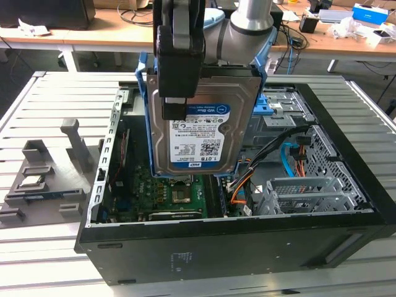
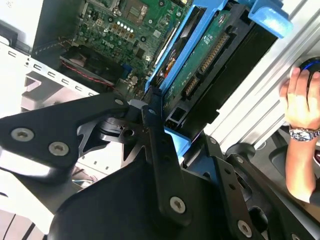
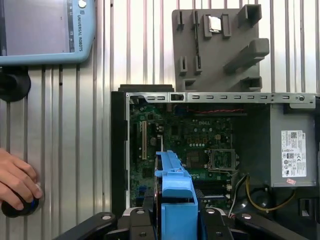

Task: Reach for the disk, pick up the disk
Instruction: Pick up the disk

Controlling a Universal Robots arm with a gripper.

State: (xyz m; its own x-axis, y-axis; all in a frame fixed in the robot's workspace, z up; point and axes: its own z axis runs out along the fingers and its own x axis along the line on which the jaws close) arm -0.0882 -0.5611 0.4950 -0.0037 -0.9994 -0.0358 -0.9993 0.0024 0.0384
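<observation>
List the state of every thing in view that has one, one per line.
disk: lifted above the open computer case, held upright
gripper: shut on the disk
computer case: lying on its side, side panel off, motherboard exposed
hand: resting on a round black object

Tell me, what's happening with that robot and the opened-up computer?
The robot arm's gripper is shut on the flat silver metal hard drive with the blue plastic bracket, holding it upright in the air above the open black computer case. Below it lies the green motherboard. In both wrist views, a person's hand rests on a round object beside the case.
</observation>
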